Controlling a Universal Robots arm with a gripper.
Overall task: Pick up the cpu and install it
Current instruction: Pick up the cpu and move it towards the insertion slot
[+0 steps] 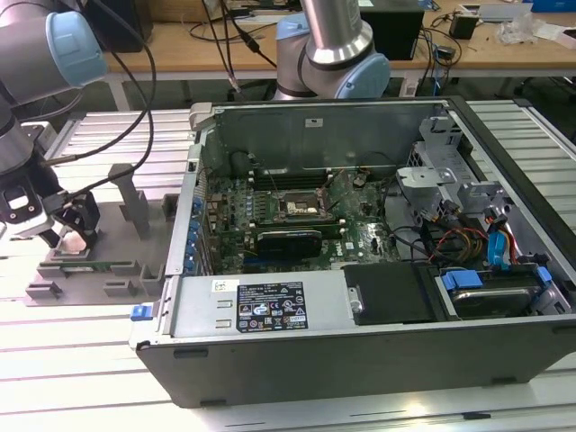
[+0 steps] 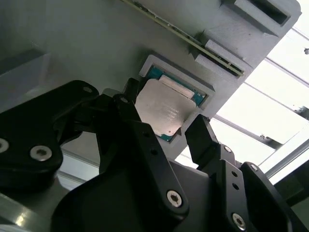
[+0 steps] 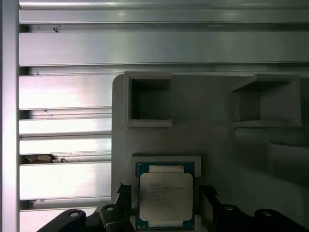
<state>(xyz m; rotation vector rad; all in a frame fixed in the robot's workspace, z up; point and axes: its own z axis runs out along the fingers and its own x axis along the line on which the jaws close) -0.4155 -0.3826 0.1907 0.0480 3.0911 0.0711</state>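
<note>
The cpu [image 3: 165, 195], a flat square chip with a silver-grey metal top and a teal rim, lies in a shallow square pocket of the grey fixture plate [image 3: 217, 145]. It also appears in the second wrist view as the cpu [image 2: 161, 108]. My gripper [image 3: 165, 193] hangs just above it, open, with one black finger [image 3: 123, 193] on each side of the chip and a small gap to each edge. In the exterior view the gripper [image 1: 72, 236] is low over the grey fixture [image 1: 99, 270] at the exterior view's left.
The open computer case [image 1: 360, 315] lies to the right of the fixture, its motherboard socket [image 1: 301, 209] near the middle. Upright grey posts [image 1: 135, 202] stand on the fixture beside the gripper. Empty rectangular pockets [image 3: 149, 101] sit beyond the cpu. A ribbed metal table [image 3: 63, 179] lies underneath.
</note>
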